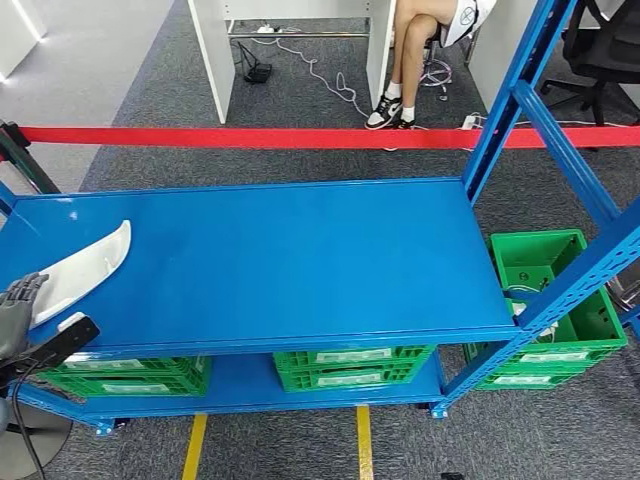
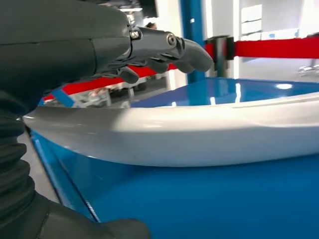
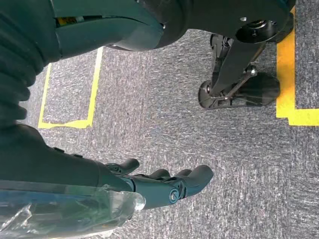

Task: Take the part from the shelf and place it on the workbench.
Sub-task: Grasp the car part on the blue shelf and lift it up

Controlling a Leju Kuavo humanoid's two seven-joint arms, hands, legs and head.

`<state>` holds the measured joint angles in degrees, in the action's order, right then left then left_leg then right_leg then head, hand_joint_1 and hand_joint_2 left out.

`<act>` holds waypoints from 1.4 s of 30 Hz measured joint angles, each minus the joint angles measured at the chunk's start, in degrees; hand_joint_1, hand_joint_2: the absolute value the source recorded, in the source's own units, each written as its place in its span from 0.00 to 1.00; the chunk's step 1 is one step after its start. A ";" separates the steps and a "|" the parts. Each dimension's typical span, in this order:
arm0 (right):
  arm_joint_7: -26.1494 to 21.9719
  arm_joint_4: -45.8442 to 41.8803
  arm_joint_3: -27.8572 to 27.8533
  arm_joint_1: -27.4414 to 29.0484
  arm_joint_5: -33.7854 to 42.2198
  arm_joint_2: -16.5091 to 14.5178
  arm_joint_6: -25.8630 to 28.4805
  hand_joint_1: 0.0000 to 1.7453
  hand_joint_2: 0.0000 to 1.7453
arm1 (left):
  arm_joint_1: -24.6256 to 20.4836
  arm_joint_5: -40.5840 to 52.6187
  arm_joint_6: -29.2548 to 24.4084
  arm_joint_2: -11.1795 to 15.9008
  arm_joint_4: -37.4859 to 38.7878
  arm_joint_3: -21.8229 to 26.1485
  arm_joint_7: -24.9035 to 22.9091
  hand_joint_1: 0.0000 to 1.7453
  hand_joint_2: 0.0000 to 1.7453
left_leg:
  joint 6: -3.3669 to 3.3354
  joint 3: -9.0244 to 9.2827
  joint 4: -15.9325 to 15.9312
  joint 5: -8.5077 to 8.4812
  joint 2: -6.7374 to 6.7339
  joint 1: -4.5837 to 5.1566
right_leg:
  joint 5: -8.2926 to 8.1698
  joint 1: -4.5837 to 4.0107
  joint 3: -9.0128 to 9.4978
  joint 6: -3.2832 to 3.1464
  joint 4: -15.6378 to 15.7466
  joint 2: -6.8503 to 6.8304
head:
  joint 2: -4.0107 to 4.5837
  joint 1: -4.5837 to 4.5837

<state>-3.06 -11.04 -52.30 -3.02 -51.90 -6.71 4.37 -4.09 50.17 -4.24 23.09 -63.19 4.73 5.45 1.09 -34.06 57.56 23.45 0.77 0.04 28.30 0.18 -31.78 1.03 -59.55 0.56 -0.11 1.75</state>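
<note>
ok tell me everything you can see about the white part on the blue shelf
The white part is a long, curved, glossy piece, plastic by its look, tapering to a rounded tip at its far end. It lies flat on the blue shelf, at the left end, angled from the front edge inward. The left hand is at its near end; in the left wrist view the fingers reach over the part, with a thumb below it, but contact is not clear.

Dark grey hand (image 2: 112, 45), ribbed wrist cover (image 2: 11, 164).
</note>
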 joint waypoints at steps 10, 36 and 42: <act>-0.08 0.00 0.00 0.00 -0.23 0.00 -0.17 0.00 1.00 | 0.94 -2.91 2.14 0.46 -1.20 -2.39 -1.66 1.00 1.00 | 0.03 0.01 0.00 0.02 0.00 -0.01 | 0.01 -0.03 -0.01 -0.01 0.00 0.01 | 0.00 0.00; -0.07 0.00 -0.82 -0.13 -0.76 0.00 0.08 0.00 1.00 | 0.57 -3.77 -7.01 -4.16 -1.12 -0.68 -3.54 1.00 1.00 | 0.05 0.06 0.00 0.12 0.00 -0.01 | 0.08 -0.01 0.08 0.03 0.00 0.02 | 0.00 -0.01; -0.09 0.00 -1.01 -0.15 -0.95 0.00 0.21 0.00 1.00 | 1.30 -5.24 -12.11 -5.97 -1.26 0.56 0.17 1.00 1.00 | 0.04 0.01 0.00 0.13 0.00 -0.01 | 0.11 -0.01 -0.02 0.04 0.01 0.01 | 0.00 -0.01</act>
<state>-3.15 -11.04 -53.31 -3.17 -52.85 -6.71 4.58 -2.79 44.94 -16.35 17.12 -64.45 5.29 5.63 1.14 -34.05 57.56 23.58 0.77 0.03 28.40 0.17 -31.79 1.07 -59.55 0.57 -0.11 1.74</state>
